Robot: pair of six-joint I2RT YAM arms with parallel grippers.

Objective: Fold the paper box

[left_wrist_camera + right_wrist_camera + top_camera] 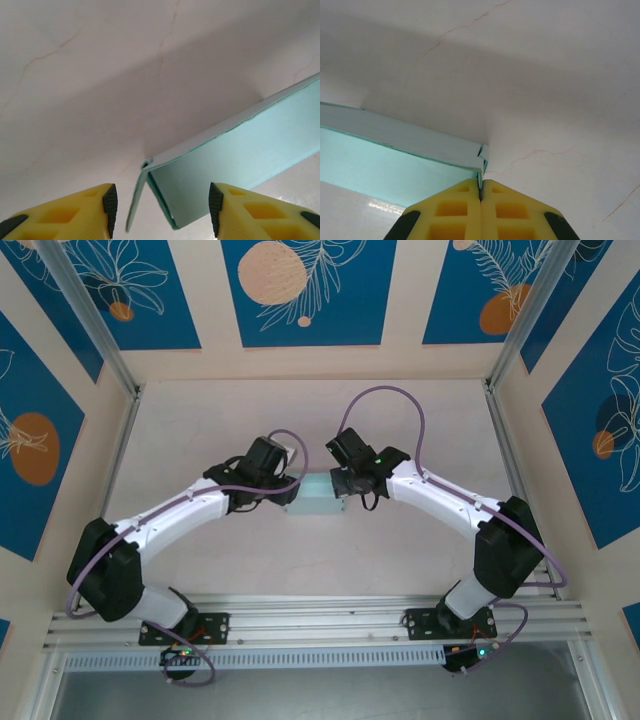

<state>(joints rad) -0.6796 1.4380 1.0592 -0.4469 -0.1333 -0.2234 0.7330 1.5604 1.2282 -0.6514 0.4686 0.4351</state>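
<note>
The paper box (316,497) is a small pale light-blue shallow box lying on the white table between the two arms. My left gripper (284,491) is at its left end. In the left wrist view the left gripper (161,212) stands open, its yellow fingers (90,210) either side of the box's (240,150) end corner, where a thin end flap (136,200) hangs loose, touching neither pad. My right gripper (345,483) is at the right end. There the right gripper (480,184) is shut on the thin end wall of the box (395,165).
The box sits mid-table on a pale, faintly veined surface (400,410). Aluminium rails (320,625) run along the near edge by the arm bases. Metal posts (118,440) and blue patterned wall panels (300,290) close in the sides and back.
</note>
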